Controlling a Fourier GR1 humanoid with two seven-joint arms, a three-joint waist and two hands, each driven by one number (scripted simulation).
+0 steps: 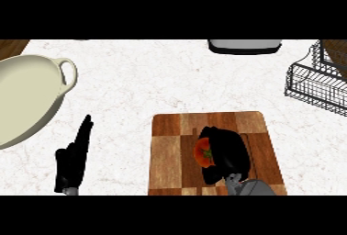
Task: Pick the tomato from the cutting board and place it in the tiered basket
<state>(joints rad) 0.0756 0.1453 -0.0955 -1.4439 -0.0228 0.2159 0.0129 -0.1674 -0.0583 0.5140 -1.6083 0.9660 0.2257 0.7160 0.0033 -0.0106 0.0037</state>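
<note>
A red tomato [203,152] lies on the checkered wooden cutting board [166,156] in the lower middle of the head view. My right hand [227,151] sits on top of it, fingers curled round its right side and hiding that part of it. The wire tiered basket [315,85] stands at the right edge of the counter, well above and to the right of the board. My left hand [73,158] rests open on the counter to the left of the board, fingers pointing up.
A large cream pot with a loop handle [27,92] fills the left side. A white and dark appliance [244,46] sits at the far edge, top middle. Pale marble counter [149,78] lies between board and basket.
</note>
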